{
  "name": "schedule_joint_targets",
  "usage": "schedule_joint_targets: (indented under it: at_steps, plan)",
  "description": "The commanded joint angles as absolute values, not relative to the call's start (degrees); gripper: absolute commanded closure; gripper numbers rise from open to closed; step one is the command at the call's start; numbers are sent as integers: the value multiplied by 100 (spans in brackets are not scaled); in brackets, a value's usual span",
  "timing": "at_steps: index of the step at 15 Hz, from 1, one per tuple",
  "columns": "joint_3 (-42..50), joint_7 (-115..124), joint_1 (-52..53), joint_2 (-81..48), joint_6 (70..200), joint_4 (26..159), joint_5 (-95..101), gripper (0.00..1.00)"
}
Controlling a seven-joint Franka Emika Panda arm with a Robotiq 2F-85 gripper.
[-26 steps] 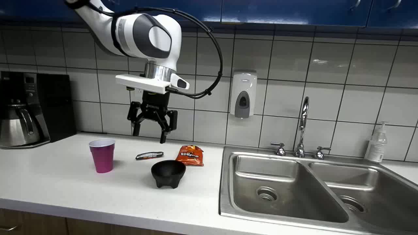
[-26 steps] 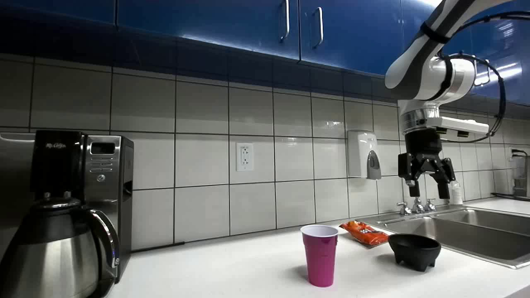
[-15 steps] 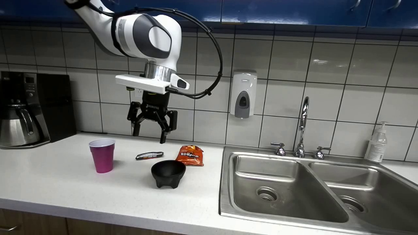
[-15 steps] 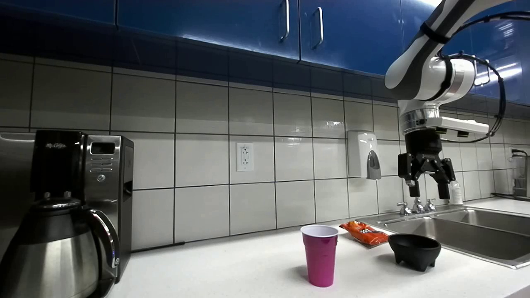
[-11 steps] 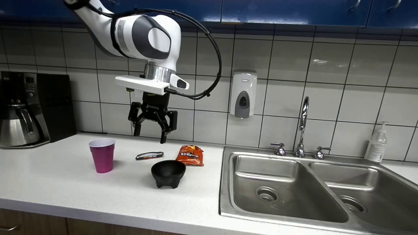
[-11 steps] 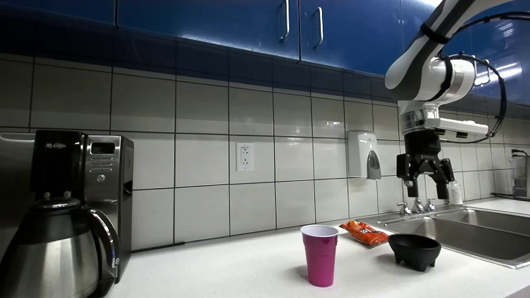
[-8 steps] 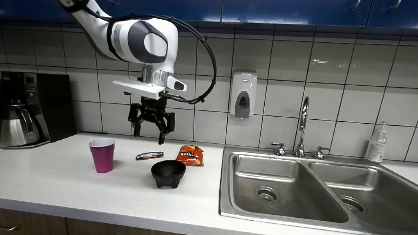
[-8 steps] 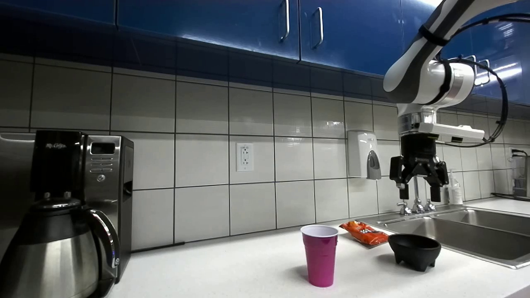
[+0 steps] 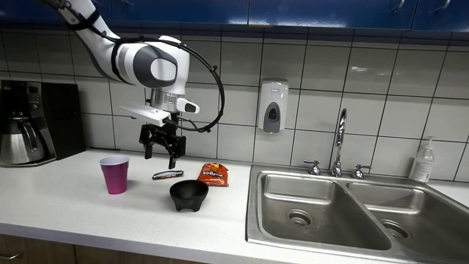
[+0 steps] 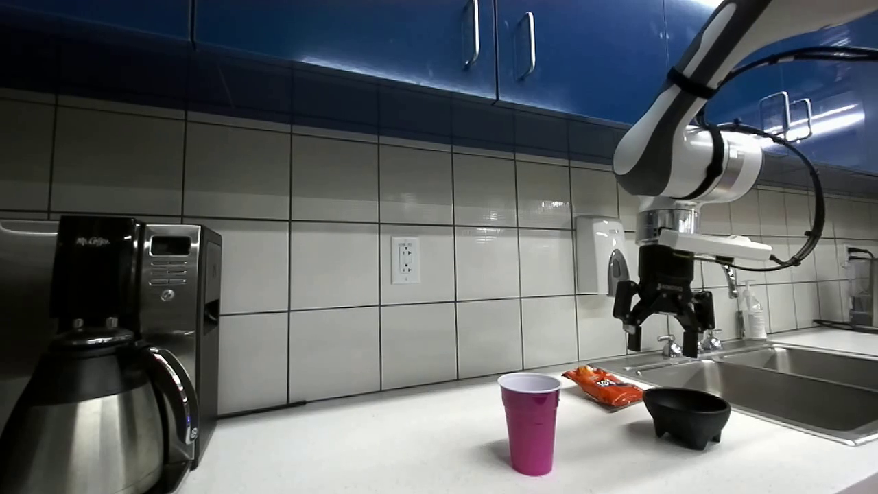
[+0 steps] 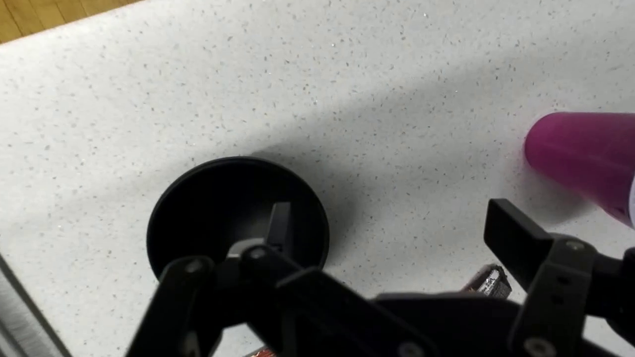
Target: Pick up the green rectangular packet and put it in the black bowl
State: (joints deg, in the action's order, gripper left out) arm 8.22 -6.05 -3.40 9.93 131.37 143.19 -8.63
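The green rectangular packet [image 9: 167, 175] looks thin and dark and lies flat on the counter behind the black bowl [image 9: 188, 196]. In the wrist view only one end of the packet [image 11: 490, 283] shows past my gripper's body. The packet does not show in an exterior view where the bowl [image 10: 688, 420] stands upright. In the wrist view the bowl [image 11: 198, 208] lies partly behind one finger. My gripper [image 9: 160, 158] is open and empty, above the counter near the packet. It also shows open in an exterior view [image 10: 662, 343] and in the wrist view [image 11: 389, 213].
A magenta cup [image 9: 115, 179] stands left of the packet and shows in the wrist view [image 11: 580, 148]. An orange-red snack packet [image 9: 213, 175] lies beside the bowl. The steel sink [image 9: 252, 205] is to the right. A coffee maker [image 9: 62, 121] and the tiled wall [image 9: 234, 143] stand behind.
The arm stayed still at first, then moved down and to the left in both exterior views. The gripper has stayed open. The packet, bowl, cup and snack packet have not moved.
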Motion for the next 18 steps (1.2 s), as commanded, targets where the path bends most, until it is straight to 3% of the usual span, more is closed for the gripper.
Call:
schedule_joint_targets:
  at_steps: [1, 18]
  plan:
    - [613, -51, -314, 658, 13601, 14195, -1025, 0]
    - [254, 2296, 33, -865, 14695, 13170, -679, 0]
